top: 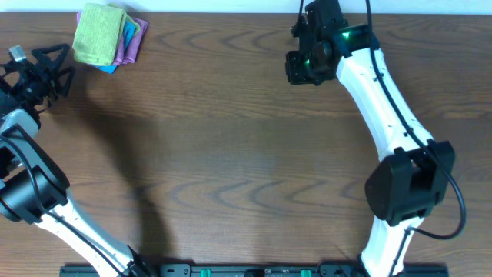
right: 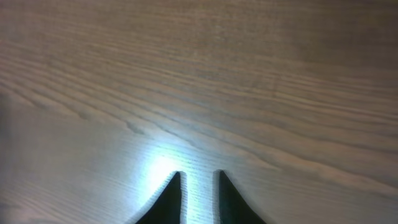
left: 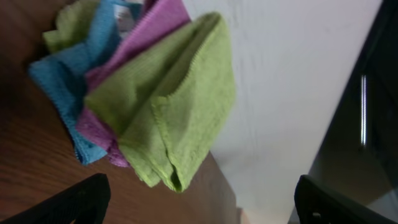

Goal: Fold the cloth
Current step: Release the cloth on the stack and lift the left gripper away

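Note:
The lime-green cloth (top: 100,35) lies folded on top of a small pile at the table's far left corner. In the left wrist view the cloth (left: 174,99) shows doubled-over layers near the table's back edge; its white tag is not visible. My left gripper (top: 68,68) is open and empty, just left of the pile, with its fingers (left: 199,208) spread wide short of the cloth. My right gripper (top: 302,71) is at the back right of centre, far from the cloth. Its fingers (right: 198,177) are shut and empty high above bare wood.
A purple cloth (top: 137,42) (left: 143,37) and a blue cloth (top: 114,68) (left: 62,81) lie under the green one. The wooden table (top: 246,154) has its back edge right behind the pile, with a pale wall (left: 286,74) beyond.

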{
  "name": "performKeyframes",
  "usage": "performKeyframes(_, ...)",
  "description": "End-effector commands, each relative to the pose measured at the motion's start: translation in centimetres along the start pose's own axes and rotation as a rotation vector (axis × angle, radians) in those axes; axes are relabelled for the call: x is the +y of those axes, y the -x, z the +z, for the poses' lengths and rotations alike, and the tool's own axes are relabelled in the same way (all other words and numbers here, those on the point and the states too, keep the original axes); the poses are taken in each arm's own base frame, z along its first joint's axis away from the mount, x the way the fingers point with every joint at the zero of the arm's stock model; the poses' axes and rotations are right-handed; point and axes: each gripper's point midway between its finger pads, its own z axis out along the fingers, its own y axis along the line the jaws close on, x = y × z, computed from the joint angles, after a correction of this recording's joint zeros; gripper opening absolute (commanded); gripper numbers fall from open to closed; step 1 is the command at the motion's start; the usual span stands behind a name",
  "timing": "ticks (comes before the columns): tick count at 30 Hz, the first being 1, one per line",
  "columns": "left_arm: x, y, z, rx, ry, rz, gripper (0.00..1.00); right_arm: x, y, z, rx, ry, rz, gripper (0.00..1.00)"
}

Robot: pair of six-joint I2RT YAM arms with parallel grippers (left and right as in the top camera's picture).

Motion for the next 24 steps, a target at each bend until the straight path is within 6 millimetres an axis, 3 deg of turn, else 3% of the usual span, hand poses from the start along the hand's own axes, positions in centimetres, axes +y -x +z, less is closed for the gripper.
performKeyframes(1, -5.9, 0.1, -1.0, 0.027, -0.076, 0.21, 0.96, 0.0, 1.2, -5.0, -0.11, -0.047, -0.038, 0.36)
performKeyframes(2, -7.9, 0.1, -1.4, 0.02, -0.089, 0.267, 0.96, -0.4, 1.3, -6.8, -0.143, -0.078, -0.049, 0.54)
performKeyframes(3, -9.7, 0.0, -1.8, 0.014, -0.101, 0.321, 0.96, -0.6, 1.3, -8.3, -0.171, -0.1, -0.05, 0.63)
performKeyframes(7, -17.3, -1.5, -3.0, 0.007, -0.155, 0.5, 0.96, -0.5, 0.7, -14.0, -0.261, -0.118, -0.097, 0.78)
performKeyframes(12, -22.6, -6.1, -2.8, 0.037, -0.124, 0.688, 0.96, -1.4, -2.6, -19.0, -0.269, -0.194, -0.127, 0.95)
performKeyframes(21, -30.5, -20.0, 1.1, 0.192, -0.132, 0.935, 0.96, -1.3, -10.4, -27.7, -0.316, -0.203, -0.227, 0.99)
performKeyframes(24, -32.6, -23.5, 2.0, 0.214, -0.16, 0.983, 0.96, -1.9, -12.0, -29.9, -0.358, -0.241, -0.22, 0.99)
